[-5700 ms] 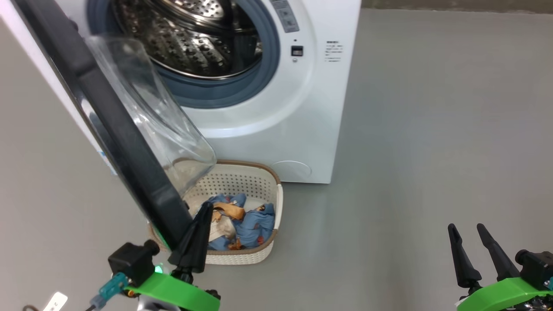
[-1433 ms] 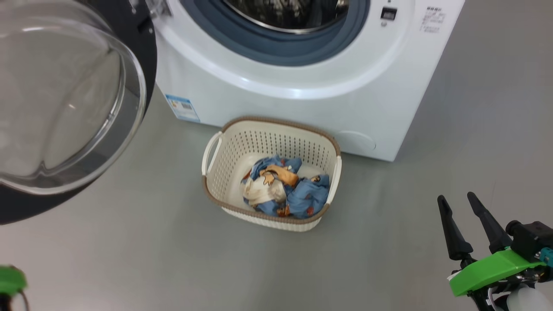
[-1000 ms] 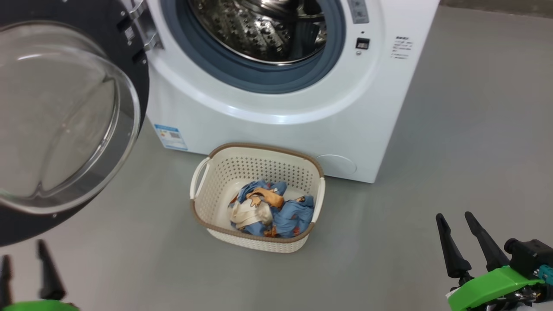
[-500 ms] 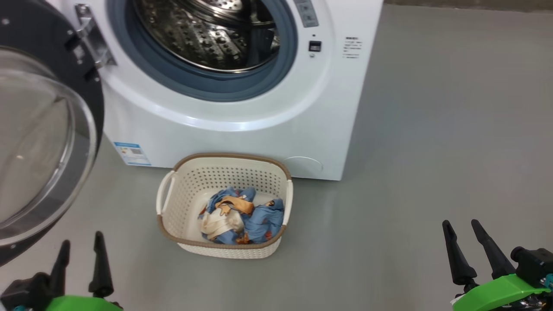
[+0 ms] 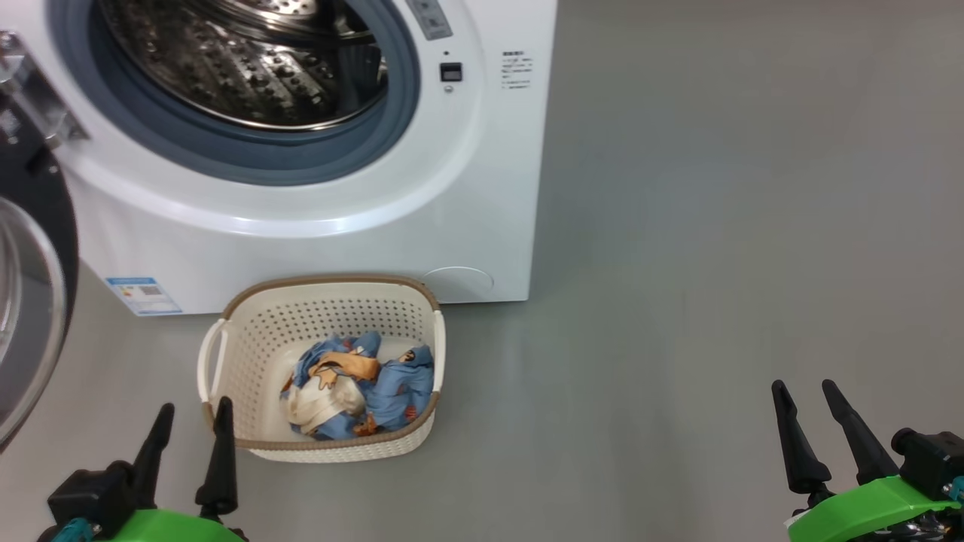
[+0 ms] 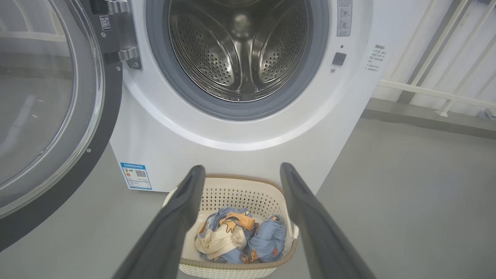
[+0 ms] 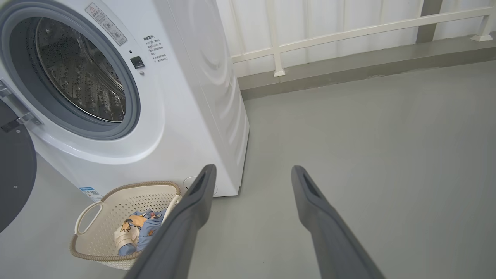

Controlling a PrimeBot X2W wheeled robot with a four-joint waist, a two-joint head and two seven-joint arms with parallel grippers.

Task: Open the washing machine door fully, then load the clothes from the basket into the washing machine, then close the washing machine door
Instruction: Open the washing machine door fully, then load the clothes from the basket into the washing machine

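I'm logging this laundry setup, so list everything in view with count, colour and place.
washing machine: one, white, behind the basket
washing machine door: one, black rim, clear glass, swung open at left
basket: one, cream, brown rim, on floor before the machine
clothes: one heap, light blue, orange and cream, inside the basket
label sticker: one, blue, low on machine front
railing: one, white, beyond the machine
left end effector: one, dark, open, beside the basket
right end effector: one, dark, open, over floor at right
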